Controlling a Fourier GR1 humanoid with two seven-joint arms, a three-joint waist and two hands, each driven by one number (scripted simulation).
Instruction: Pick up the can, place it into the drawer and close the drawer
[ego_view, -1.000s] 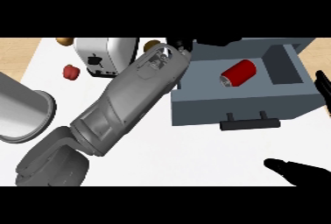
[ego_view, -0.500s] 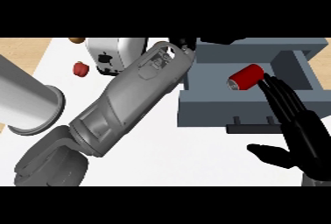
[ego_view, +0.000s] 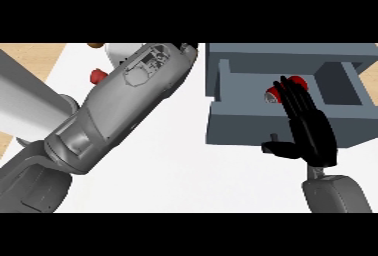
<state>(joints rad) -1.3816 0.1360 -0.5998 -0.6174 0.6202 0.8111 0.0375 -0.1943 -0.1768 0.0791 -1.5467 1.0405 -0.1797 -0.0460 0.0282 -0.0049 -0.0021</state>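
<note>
A red can (ego_view: 278, 94) lies on its side inside the open grey drawer (ego_view: 236, 125), partly hidden by my right hand. My right hand (ego_view: 310, 131) is held flat over the drawer's front, its fingers straight and pointing away from me, the fingertips above the can. The thumb sticks out to the left near the small dark handle (ego_view: 272, 136). My left forearm (ego_view: 118, 110) slants across the left half of the view up to the top band, where the left hand is hidden.
A large grey cylinder (ego_view: 22, 107) fills the left edge. Behind the left forearm stands a white object (ego_view: 118, 52) beside a small red thing (ego_view: 97, 76). The white counter (ego_view: 184, 170) stretches in front of the drawer.
My right hand has risen from the lower right and moved over the drawer's front, now covering part of the can. The view has shifted, so the drawer sits further right.
</note>
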